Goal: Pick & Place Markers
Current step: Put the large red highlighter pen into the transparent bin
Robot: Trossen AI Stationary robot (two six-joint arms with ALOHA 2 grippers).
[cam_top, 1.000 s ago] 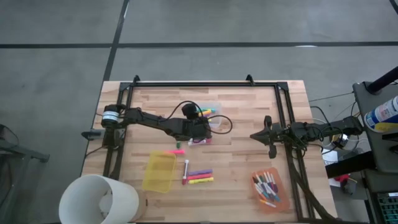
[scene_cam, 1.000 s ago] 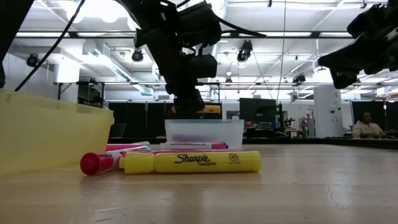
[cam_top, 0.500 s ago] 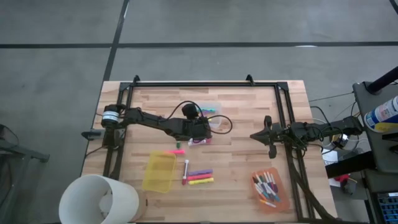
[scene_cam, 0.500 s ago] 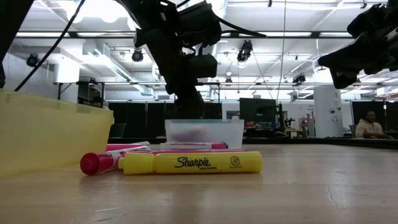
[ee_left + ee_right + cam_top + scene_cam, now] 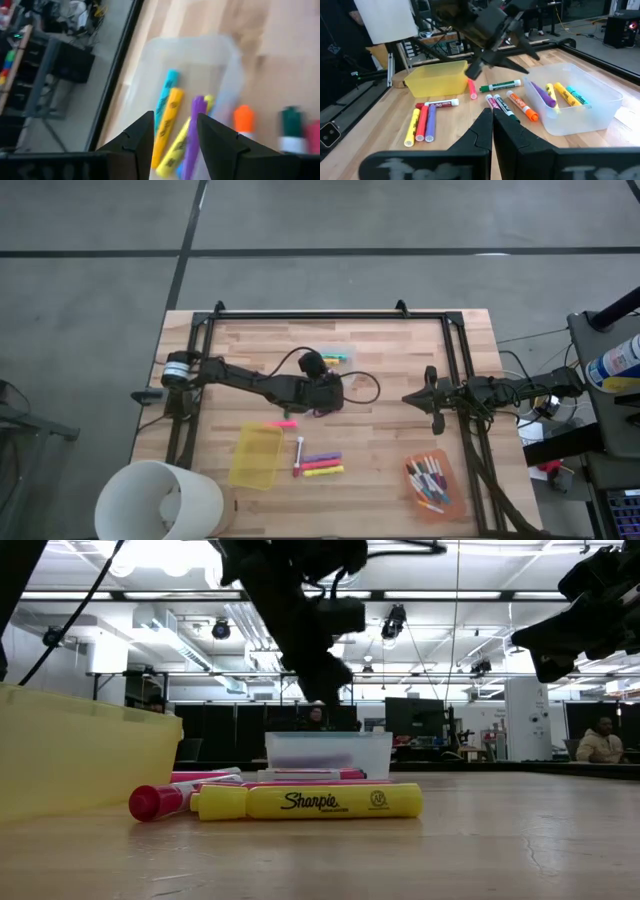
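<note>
The clear bin (image 5: 343, 356) (image 5: 225, 55) (image 5: 580, 110) holds blue, yellow and purple markers (image 5: 172, 115); the purple one leans on its wall. My left gripper (image 5: 332, 385) (image 5: 175, 135) (image 5: 502, 65) hangs open above the bin's near edge, holding nothing. Orange (image 5: 522, 106), green (image 5: 500, 86) and pink (image 5: 470, 89) markers lie flat on the wood beside the bin. A yellow, pink and purple group (image 5: 322, 465) and a white marker (image 5: 299, 455) lie nearer. A yellow marker (image 5: 305, 802) fills the low view's foreground. My right gripper (image 5: 407, 397) (image 5: 492, 114) waits shut at the right.
A yellow bin (image 5: 255, 455) (image 5: 437, 77) stands near the table's near-left part. An orange bin (image 5: 432, 483) full of markers sits at the near right. A white bucket (image 5: 160, 500) stands off the near-left corner. A black frame (image 5: 330, 315) borders the table.
My left gripper has risen from just above the clear bin and tipped, and its wrist has shifted slightly toward the table's right edge. The markers on the table have stayed where they were.
</note>
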